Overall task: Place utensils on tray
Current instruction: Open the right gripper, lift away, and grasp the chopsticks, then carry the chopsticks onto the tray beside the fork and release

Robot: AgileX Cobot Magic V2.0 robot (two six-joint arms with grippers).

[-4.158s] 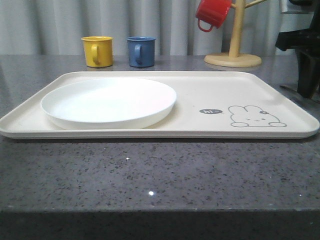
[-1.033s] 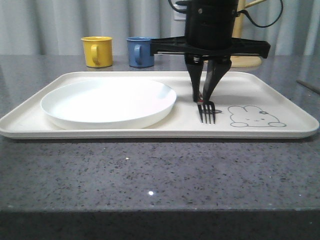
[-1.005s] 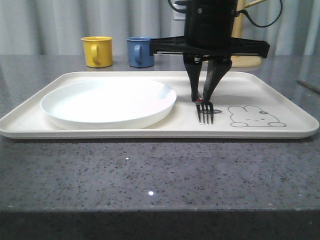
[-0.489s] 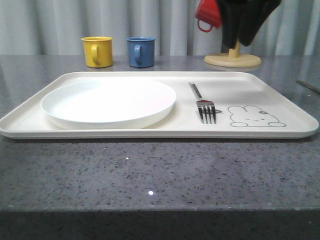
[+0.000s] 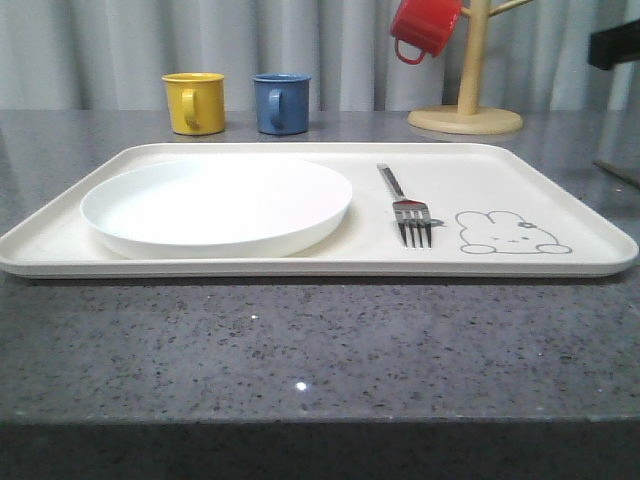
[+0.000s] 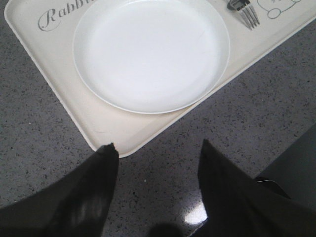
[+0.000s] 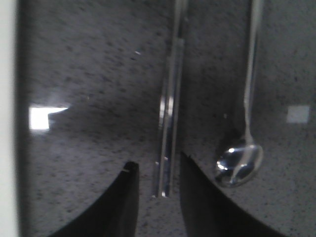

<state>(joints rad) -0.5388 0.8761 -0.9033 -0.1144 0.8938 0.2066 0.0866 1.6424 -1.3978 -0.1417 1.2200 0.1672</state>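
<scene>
The silver fork (image 5: 405, 205) lies flat on the cream tray (image 5: 300, 266), between the white plate (image 5: 217, 205) and the bunny drawing, tines toward the front. In the right wrist view the pair of chopsticks (image 7: 168, 118) and the spoon (image 7: 241, 160) lie side by side on the dark counter, off the tray. My right gripper (image 7: 157, 164) is part open well above the counter, with the chopsticks below it, not gripped. My left gripper (image 6: 158, 145) is open and empty over the counter, beside the tray's corner (image 6: 106, 140).
A yellow mug (image 5: 195, 102) and a blue mug (image 5: 281, 102) stand behind the tray. A wooden mug tree (image 5: 467, 112) with a red mug (image 5: 424, 27) stands at the back right. The tray's edge (image 7: 7, 118) runs alongside the chopsticks.
My right gripper let go of the fork, which now lies flat on the tray. The arm lifted and swung off to the right, over the chopsticks and spoon.
</scene>
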